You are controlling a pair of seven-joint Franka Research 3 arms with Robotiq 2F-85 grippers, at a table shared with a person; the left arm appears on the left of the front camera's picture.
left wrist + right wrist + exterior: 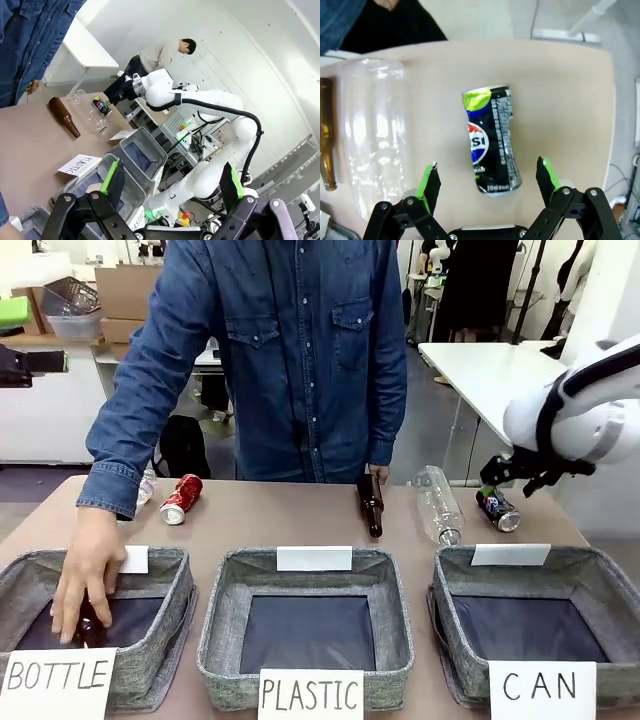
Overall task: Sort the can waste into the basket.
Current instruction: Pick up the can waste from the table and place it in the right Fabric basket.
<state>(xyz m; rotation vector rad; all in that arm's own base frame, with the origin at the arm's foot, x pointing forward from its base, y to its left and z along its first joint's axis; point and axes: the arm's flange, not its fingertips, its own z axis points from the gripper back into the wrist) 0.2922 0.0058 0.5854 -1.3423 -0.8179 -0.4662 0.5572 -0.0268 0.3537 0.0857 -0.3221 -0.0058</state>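
Basket signed CAN (pixel 602 567): nearest, right side.
Dark can (pixel 490 145): on its side just beyond the basket, under the right claw (pixel 487 169). The jaws are spread wide and straddle its width, its long axis crossing their closing line.
Red can (pixel 181 499): far left, likely nearer the left claw (pixel 171 172), which is also open.

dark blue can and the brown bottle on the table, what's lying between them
A clear plastic bottle lies on its side between the dark blue can and the brown bottle, seen in the front and right wrist views.
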